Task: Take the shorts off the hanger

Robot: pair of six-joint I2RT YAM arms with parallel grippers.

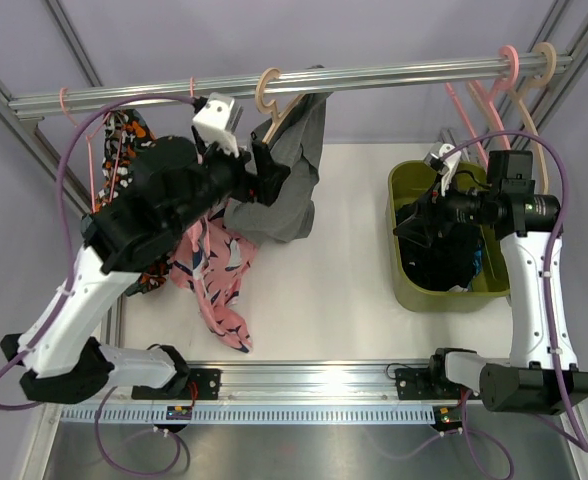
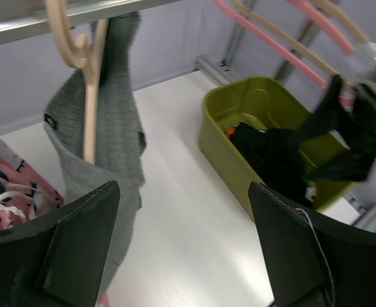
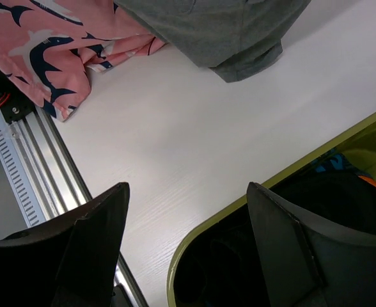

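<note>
- The grey shorts are being carried by a beige hanger hooked on the rail, at about 12 o'clock in the overhead view. How the cloth is being gripped by the hanger cannot be told.
- The left gripper is being held spread, with nothing between its fingers. In its wrist view the grey cloth is hanging at 10 o'clock, just beside the left finger.
- The right gripper is also being held spread and empty above the green bin at 3 o'clock, where black shorts are lying.
- Patterned shorts are hanging from a pink hanger at 7 o'clock.
- By judgement, the grey pair is being approached. The cloth is best being pinched high, close under the hanger, not at the loose leg.
- The pull is best being made slowly towards 6 o'clock, since a jerk is likely to swing the hanger or lift its hook off the rail.
</note>
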